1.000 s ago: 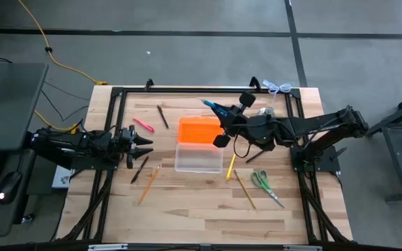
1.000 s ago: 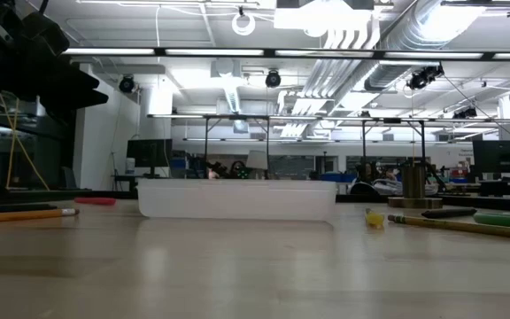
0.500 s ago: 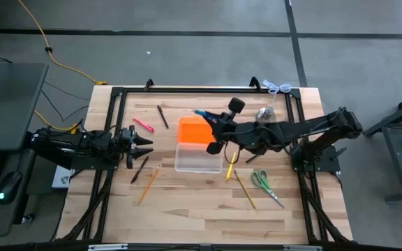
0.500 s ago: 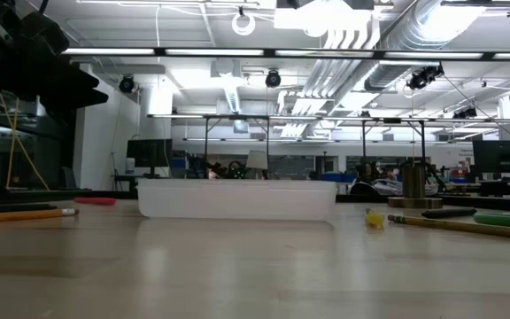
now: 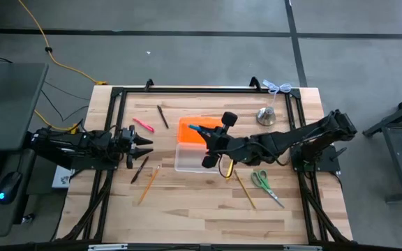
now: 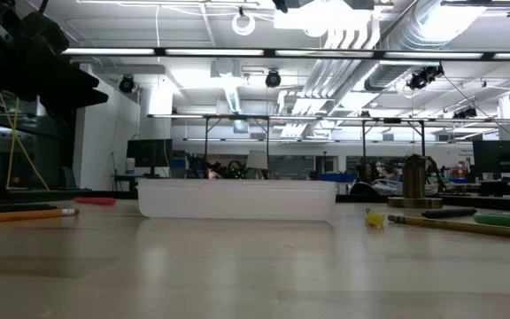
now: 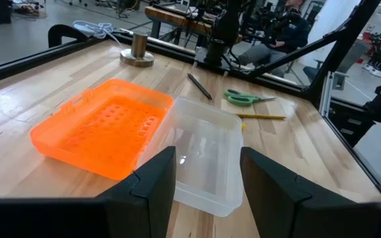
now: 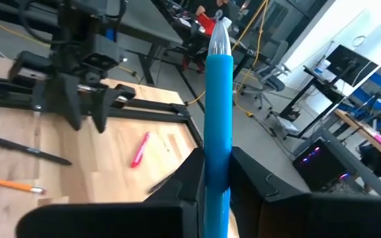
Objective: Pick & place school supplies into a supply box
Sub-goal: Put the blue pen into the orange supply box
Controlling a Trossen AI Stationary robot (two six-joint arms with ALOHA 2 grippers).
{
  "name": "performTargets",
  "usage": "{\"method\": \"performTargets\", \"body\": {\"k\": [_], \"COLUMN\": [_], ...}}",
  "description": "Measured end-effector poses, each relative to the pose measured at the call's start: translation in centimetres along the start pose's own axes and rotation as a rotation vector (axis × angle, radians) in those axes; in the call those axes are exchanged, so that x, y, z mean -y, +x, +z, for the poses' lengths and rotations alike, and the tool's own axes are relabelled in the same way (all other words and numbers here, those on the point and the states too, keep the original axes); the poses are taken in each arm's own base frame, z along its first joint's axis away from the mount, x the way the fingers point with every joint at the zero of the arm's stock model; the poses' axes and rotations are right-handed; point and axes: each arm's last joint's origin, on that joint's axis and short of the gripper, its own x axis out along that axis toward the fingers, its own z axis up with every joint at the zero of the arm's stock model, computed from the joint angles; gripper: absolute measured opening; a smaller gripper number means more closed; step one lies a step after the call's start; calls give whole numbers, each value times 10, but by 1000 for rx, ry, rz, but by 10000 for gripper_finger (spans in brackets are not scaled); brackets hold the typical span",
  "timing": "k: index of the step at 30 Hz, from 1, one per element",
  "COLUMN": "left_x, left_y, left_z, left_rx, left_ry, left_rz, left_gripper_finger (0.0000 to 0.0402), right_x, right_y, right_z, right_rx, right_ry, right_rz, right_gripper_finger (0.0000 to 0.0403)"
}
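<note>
My right gripper (image 5: 210,139) hangs over the right end of the supply box and is shut on a blue pen (image 5: 197,130). The supply box is a clear tray (image 5: 197,159) with its orange lid (image 5: 190,132) lying open flat on the far side. My left gripper (image 5: 145,143) waits open, left of the box, its fingers (image 7: 154,175) apart. Flat on the table lie a pink pen (image 5: 143,125), three black pens (image 5: 162,116) (image 5: 139,169), pencils (image 5: 149,183) (image 5: 245,189), a yellow pencil (image 5: 243,187) and green-handled scissors (image 5: 265,185). My right gripper (image 8: 218,182) pinches the blue pen's barrel (image 8: 218,149) between its two fingers (image 8: 190,175). The pen's clear-tipped end (image 8: 219,30) sticks out well ahead of the fingers, toward the table's left and far side. The pen is lifted clear above the box; its other end is hidden by the gripper.
A silver bell-shaped metal object (image 5: 266,116) stands far right of the box. Black frame rails (image 5: 187,89) run along the table's edges. The low view shows the tray (image 6: 237,199) standing between a pencil (image 6: 25,213) and the right-hand supplies (image 6: 467,226).
My right gripper has carried the blue pen toward the table's left and near edge, from beyond the lid's far right corner to above the right end of the box. The pen stays held, pointing left and far. The left arm has kept still.
</note>
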Motion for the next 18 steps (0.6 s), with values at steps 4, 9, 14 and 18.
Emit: {"method": "performTargets", "body": {"k": [4, 9, 14, 18], "left_x": [0, 0, 0, 0], "left_y": [0, 0, 0, 0], "left_z": [0, 0, 0, 0], "left_rx": [0, 1, 2, 2], "left_ry": [0, 0, 0, 0], "left_rz": [1, 4, 4, 4], "left_gripper_finger": [200, 200, 200, 200], "right_x": [-11, -21, -25, -29], "right_y": [1, 0, -5, -9], "right_z": [-3, -6, -6, -8], "right_rx": [-8, -14, -18, -29], "right_ry": [12, 28, 37, 60], "right_rz": [17, 33, 31, 47], "right_gripper_finger": [33, 33, 34, 32]}}
